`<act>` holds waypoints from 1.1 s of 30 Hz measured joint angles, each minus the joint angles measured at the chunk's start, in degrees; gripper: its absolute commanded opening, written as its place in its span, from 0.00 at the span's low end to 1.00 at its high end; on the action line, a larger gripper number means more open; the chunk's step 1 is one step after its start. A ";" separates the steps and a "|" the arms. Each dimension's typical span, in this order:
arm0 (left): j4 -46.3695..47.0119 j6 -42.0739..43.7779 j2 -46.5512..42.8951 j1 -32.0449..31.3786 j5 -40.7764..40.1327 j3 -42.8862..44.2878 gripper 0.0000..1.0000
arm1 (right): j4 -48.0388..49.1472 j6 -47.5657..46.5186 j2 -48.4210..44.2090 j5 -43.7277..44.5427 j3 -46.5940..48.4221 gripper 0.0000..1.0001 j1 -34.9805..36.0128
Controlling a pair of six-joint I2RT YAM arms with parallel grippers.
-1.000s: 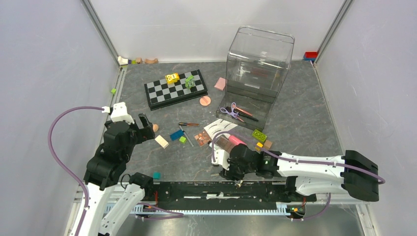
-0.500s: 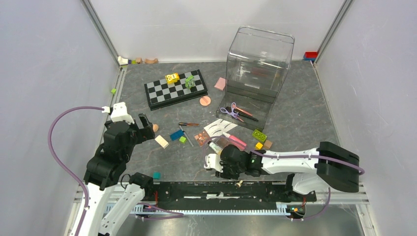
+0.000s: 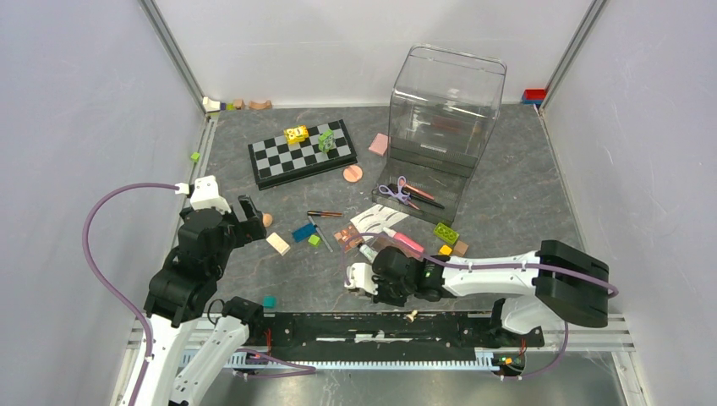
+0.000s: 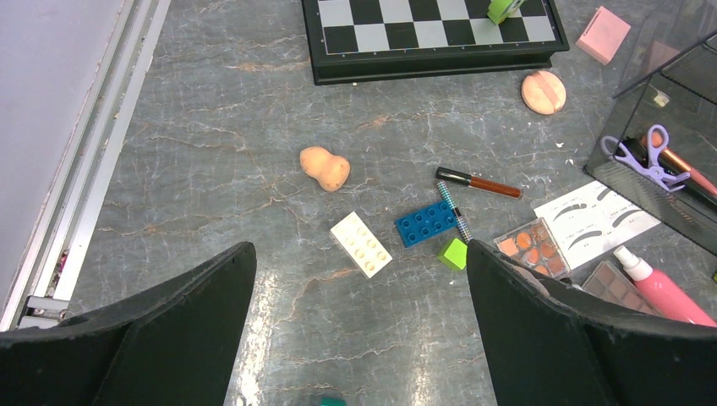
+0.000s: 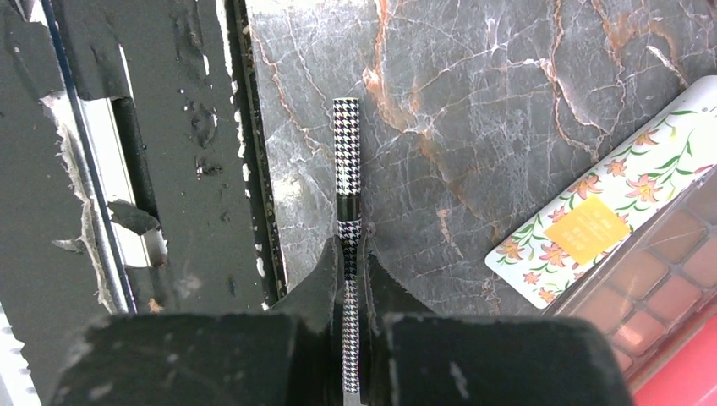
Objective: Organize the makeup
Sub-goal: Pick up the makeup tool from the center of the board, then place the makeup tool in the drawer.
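Observation:
My right gripper (image 5: 348, 247) is shut on a thin houndstooth-patterned makeup pencil (image 5: 347, 161) lying at the table's near edge; seen from above, the right gripper (image 3: 358, 279) sits low by the front rail. Beside it lie a floral-patterned white tube (image 5: 602, 222), the brown-pink palette (image 3: 347, 238), the lash card (image 3: 378, 218) and a pink tube (image 3: 402, 240). My left gripper (image 4: 358, 279) hangs open above bare table, with nothing between its fingers. A peach sponge (image 4: 325, 167), a brown gloss stick (image 4: 478, 182) and a second houndstooth pencil (image 4: 453, 211) lie ahead of it. The purple curler (image 3: 393, 192) rests in the clear organizer (image 3: 444, 110).
The chessboard (image 3: 301, 152) with two toy blocks sits at the back left. Cream (image 4: 361, 244), blue (image 4: 425, 222) and green (image 4: 454, 253) blocks lie near the left gripper. A round puff (image 3: 353, 173) and a pink square sponge (image 3: 379, 144) lie behind. The black front rail (image 5: 169, 169) borders the held pencil.
My right gripper slid left along the table's near edge and closed its jaws on the houndstooth pencil. The left arm has not moved.

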 measured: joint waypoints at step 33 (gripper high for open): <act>0.00 0.00 0.00 0.00 0.00 0.00 1.00 | 2.21 -12.63 -12.31 -0.55 9.07 0.00 -30.82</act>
